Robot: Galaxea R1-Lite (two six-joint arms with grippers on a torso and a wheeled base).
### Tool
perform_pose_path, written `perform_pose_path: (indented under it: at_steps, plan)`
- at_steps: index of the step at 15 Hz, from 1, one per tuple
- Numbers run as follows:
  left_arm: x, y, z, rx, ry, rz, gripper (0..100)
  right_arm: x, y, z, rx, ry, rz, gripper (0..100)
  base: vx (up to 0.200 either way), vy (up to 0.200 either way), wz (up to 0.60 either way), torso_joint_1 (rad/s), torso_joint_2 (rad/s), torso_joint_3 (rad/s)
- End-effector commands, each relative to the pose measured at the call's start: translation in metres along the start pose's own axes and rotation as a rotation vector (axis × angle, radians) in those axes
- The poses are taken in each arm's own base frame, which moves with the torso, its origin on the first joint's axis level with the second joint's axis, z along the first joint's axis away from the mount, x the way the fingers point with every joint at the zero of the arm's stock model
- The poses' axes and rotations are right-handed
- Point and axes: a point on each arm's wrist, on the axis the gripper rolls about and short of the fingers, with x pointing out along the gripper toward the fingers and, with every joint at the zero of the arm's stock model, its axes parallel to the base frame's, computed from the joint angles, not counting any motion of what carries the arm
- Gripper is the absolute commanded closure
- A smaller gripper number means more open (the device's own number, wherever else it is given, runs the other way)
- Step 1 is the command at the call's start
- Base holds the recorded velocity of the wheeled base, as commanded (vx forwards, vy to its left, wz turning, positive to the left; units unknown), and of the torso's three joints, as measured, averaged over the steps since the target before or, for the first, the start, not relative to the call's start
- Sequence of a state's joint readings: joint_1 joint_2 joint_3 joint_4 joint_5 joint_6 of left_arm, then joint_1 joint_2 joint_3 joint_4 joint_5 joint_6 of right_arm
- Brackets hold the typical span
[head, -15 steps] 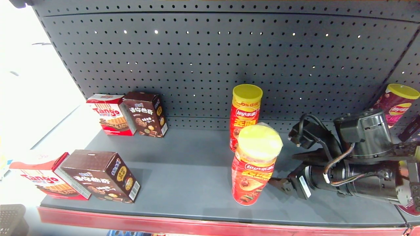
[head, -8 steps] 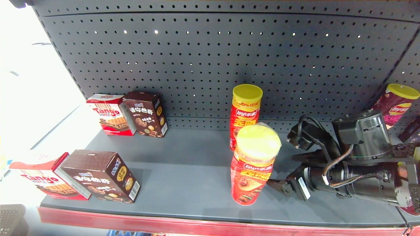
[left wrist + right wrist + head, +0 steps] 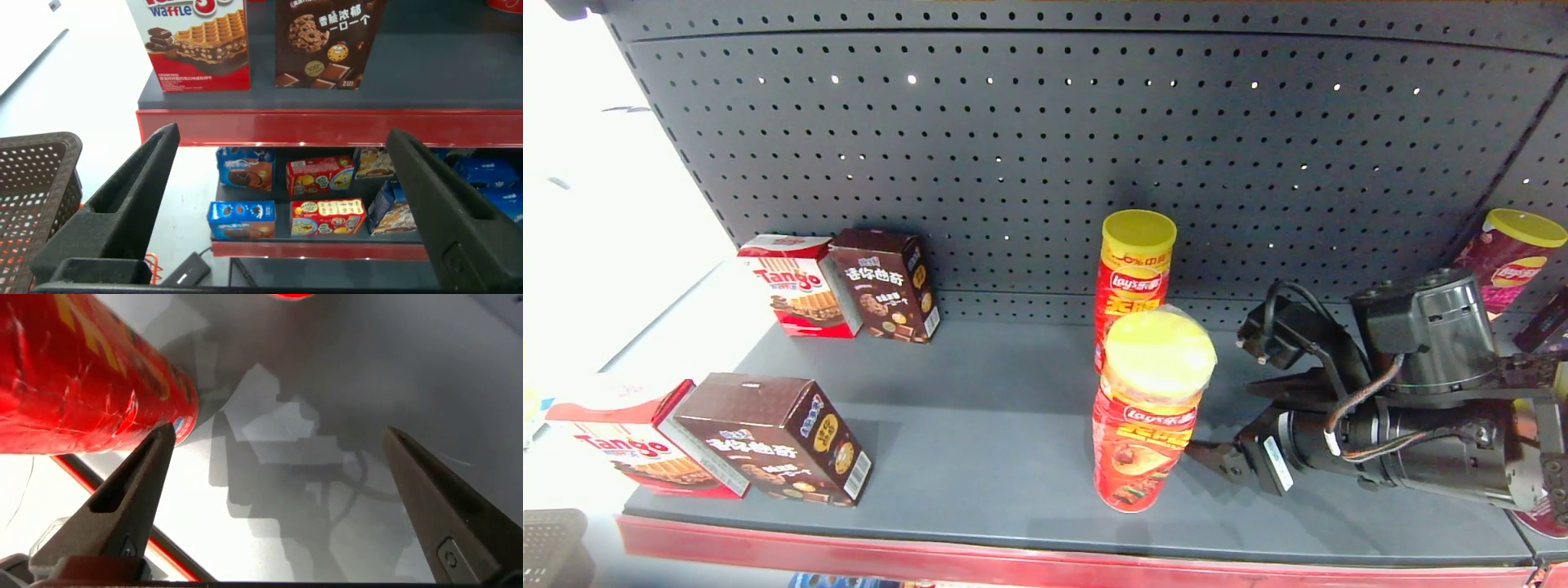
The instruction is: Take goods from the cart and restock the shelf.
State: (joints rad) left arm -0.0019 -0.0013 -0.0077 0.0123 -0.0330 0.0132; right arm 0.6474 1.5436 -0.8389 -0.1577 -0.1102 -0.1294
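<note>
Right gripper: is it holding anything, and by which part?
Nothing. The right gripper is open beside the front can, jaws wide apart and not closed on it.

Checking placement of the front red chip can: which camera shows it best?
Head view: the front red chip can stands whole on the shelf, the open right gripper beside it. The right wrist view catches part of its side. The left wrist view faces boxes.
</note>
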Motion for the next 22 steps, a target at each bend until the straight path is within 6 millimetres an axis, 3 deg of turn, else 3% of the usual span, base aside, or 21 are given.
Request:
perform_pose_path:
  at_steps: [1, 5, 6, 7, 10, 13, 16, 18, 22]
  plan:
    - [0.000, 0.000, 0.000, 0.001, 0.001, 0.000, 0, -0.024, -0.005, 0.008, 0.015, -0.075, -0.019, 0, 0.000, 0.000, 0.00, 0.000, 0.00, 0.000]
    - [0.000, 0.000, 0.000, 0.001, 0.001, 0.000, 0, -0.102, -0.015, 0.013, 0.084, -0.296, -0.085, 0, 0.000, 0.000, 0.00, 0.000, 0.00, 0.000]
    - [0.000, 0.000, 0.000, 0.001, 0.001, 0.000, 0, -0.110, -0.015, 0.011, 0.091, -0.316, -0.087, 0, 0.000, 0.000, 0.00, 0.000, 0.00, 0.000]
    - [0.000, 0.000, 0.000, 0.001, 0.001, 0.000, 0, -0.136, -0.015, -0.002, 0.100, -0.387, -0.082, 0, 0.000, 0.000, 0.00, 0.000, 0.00, 0.000]
    - [0.000, 0.000, 0.000, 0.004, 0.001, 0.000, 0, -0.164, -0.007, -0.052, 0.083, -0.437, -0.031, 0, 0.000, 0.000, 0.00, 0.000, 0.00, 0.000]
    - [0.000, 0.000, 0.000, 0.005, 0.003, -0.003, 0, -0.175, -0.002, -0.118, 0.079, -0.425, -0.011, 0, 0.000, 0.000, 0.00, 0.000, 0.00, 0.000]
    - [0.000, 0.000, 0.000, 0.005, 0.003, -0.003, 0, -0.172, 0.002, -0.154, 0.161, -0.400, -0.004, 0, 0.000, 0.000, 0.00, 0.000, 0.00, 0.000]
    - [0.000, 0.000, 0.000, 0.005, 0.003, -0.003, 0, -0.171, 0.002, -0.168, 0.234, -0.391, -0.040, 0, 0.000, 0.000, 0.00, 0.000, 0.00, 0.000]
    - [0.000, 0.000, 0.000, 0.005, 0.003, 0.000, 0, -0.168, 0.007, -0.220, 0.316, -0.354, -0.296, 0, 0.000, 0.000, 0.00, 0.000, 0.00, 0.000]
